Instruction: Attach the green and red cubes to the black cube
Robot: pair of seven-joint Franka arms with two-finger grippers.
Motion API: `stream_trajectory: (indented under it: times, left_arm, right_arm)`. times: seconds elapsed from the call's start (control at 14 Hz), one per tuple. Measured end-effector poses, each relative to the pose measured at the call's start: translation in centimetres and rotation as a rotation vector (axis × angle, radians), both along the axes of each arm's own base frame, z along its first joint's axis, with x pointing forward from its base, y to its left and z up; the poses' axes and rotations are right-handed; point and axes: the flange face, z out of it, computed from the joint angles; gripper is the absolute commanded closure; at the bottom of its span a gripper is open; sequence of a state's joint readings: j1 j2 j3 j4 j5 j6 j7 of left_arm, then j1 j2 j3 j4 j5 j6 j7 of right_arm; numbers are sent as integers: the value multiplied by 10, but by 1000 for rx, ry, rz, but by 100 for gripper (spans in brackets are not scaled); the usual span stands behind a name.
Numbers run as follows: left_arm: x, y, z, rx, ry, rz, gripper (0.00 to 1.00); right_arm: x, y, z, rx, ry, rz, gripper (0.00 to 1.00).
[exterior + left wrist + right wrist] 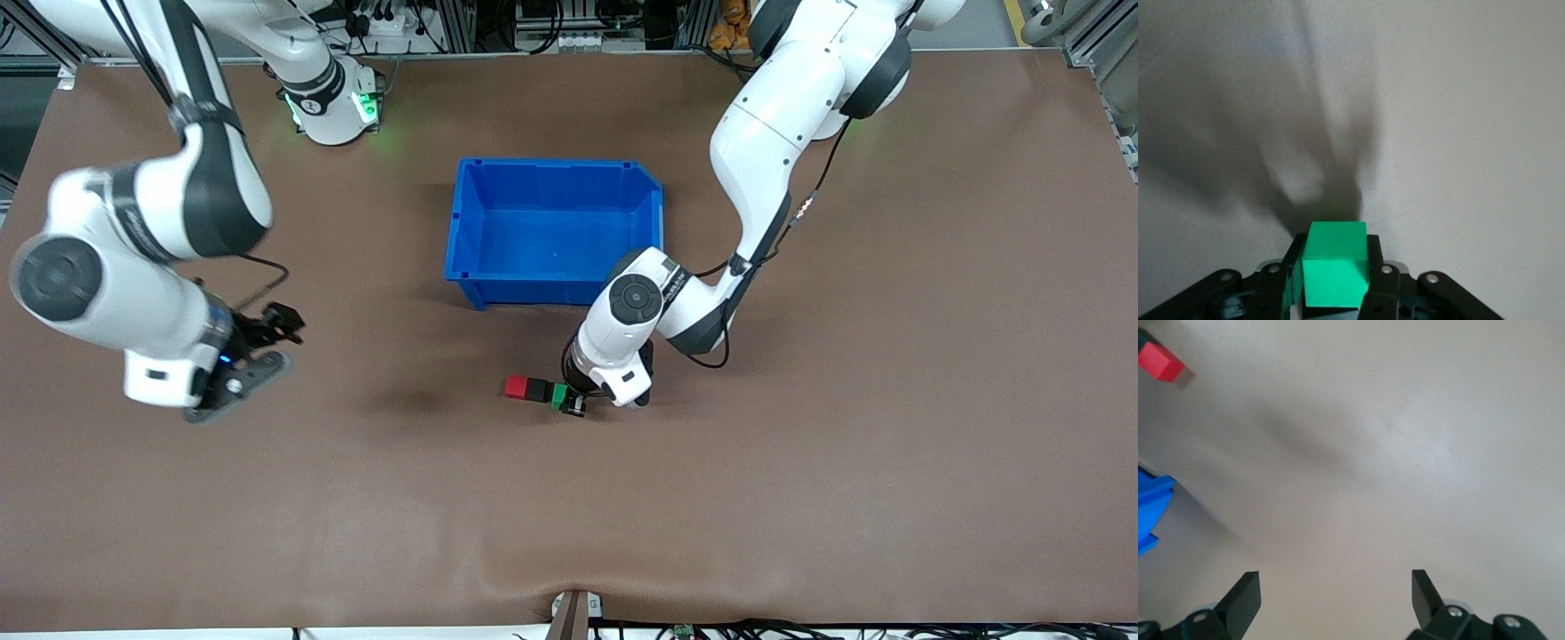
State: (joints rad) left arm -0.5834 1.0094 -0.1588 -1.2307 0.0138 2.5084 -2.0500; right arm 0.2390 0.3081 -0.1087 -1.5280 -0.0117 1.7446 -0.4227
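Note:
The red cube (516,388), the black cube (536,389) and the green cube (559,396) lie in a row on the table, nearer to the front camera than the blue bin. The red cube touches the black cube. The green cube sits against the black cube's end toward the left arm's end. My left gripper (573,404) is shut on the green cube (1335,265), low at the table. My right gripper (277,342) is open and empty, up in the air over bare table toward the right arm's end. Its wrist view shows the red cube (1160,361) far off.
The blue bin (467,222) stands empty at the table's middle, and a corner of it shows in the right wrist view (1151,507). The left arm's wrist hangs over the bin's corner. The brown table spreads around the cubes.

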Motion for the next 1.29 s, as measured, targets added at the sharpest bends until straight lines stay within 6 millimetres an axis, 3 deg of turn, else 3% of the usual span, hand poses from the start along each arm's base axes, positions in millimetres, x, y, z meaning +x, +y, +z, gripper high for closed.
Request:
stream_trajectory:
  times: [0.29,0.5,0.64,1.0,1.14,1.29]
  left_arm:
    - [-9,-12,0,-3,7,9,100]
    - [-12,-13,1,19,42,24,100]
    - [-14,-14,3,42,76,39,100]
    - [-9,-5,4,66,123,119,99]
    - [-5,1,4,69,127,128,64]
    - [0,9,4,75,134,139,10]
  right_arm:
    - [-29,-70,56,-10,-14,-207,0]
    - [-47,-116,86,-6,-15,-324,0]
    - [-57,-123,100,-4,-7,-349,0]
    - [-87,-106,130,-9,25,-417,0]
    - [-96,-102,138,-1,19,-434,0]
    - [-102,-115,141,10,18,-466,0]
